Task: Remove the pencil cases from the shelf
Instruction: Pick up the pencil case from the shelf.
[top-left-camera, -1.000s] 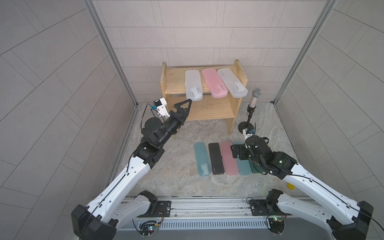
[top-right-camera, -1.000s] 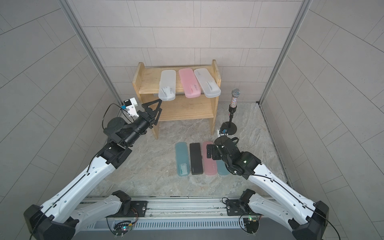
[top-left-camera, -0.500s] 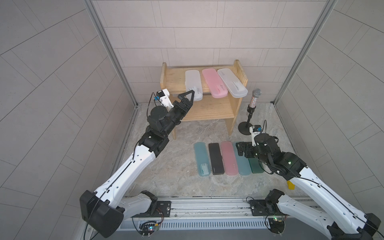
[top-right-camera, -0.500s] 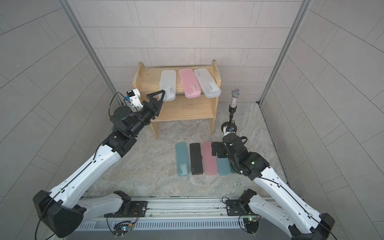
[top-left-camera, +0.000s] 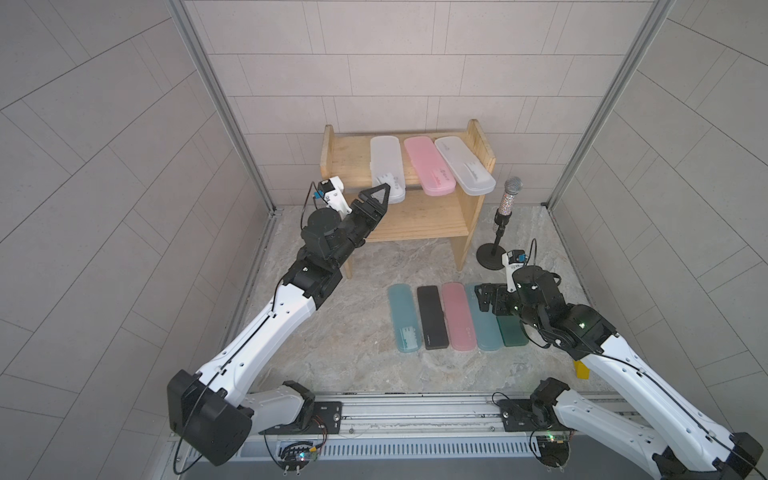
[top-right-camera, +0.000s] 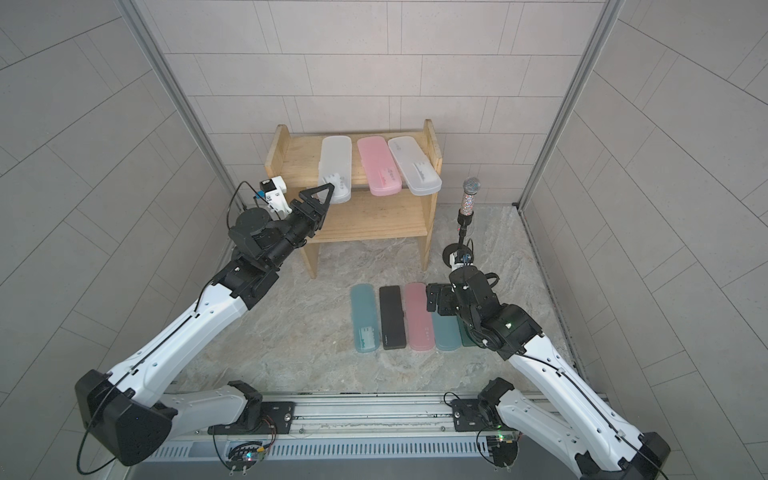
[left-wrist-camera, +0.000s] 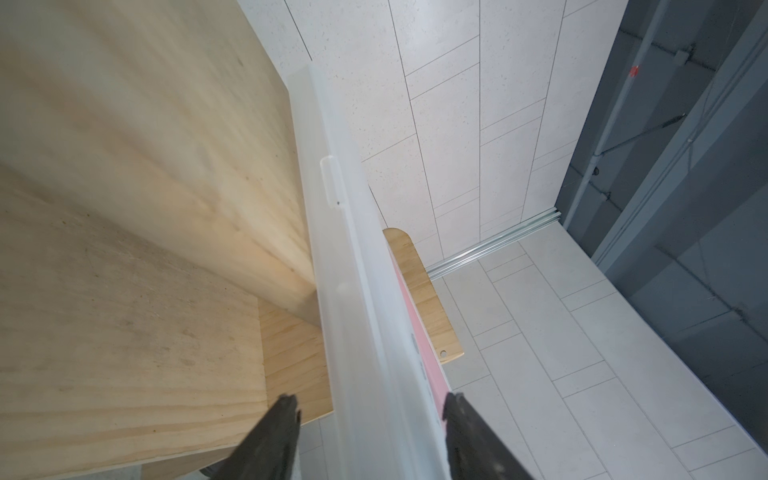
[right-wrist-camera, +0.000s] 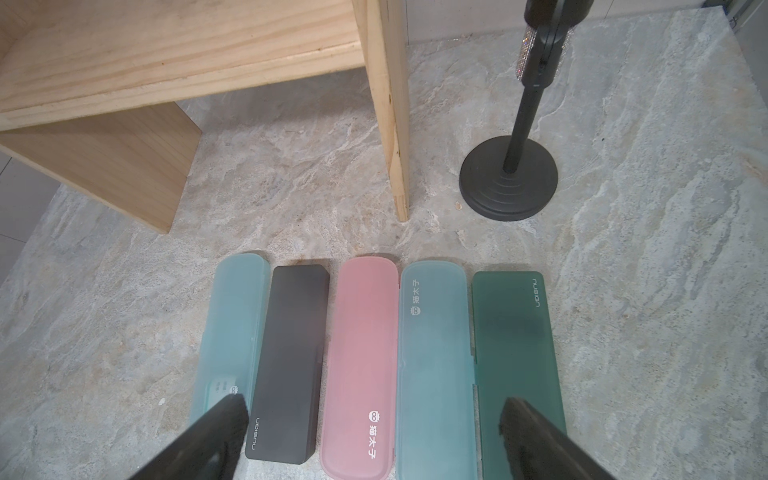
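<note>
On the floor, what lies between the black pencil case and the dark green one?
A pink case and a light blue case, shown in the right wrist view.

L arm (top-left-camera: 266, 328) stretched fwd & up; L gripper (left-wrist-camera: 370, 409) rolled sideways, jaws stacked, part-way apart. R arm (top-left-camera: 631, 378) bent low, R gripper (right-wrist-camera: 374, 407) tipped down, jaws spread wide, holding nothing.

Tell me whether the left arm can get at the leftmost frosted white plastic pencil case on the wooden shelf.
Probably yes: the left gripper straddles the overhanging front end of that frosted white case, open, with that end between its fingers. The pink plastic case lies close beside it, so clearance looks tight.
</note>
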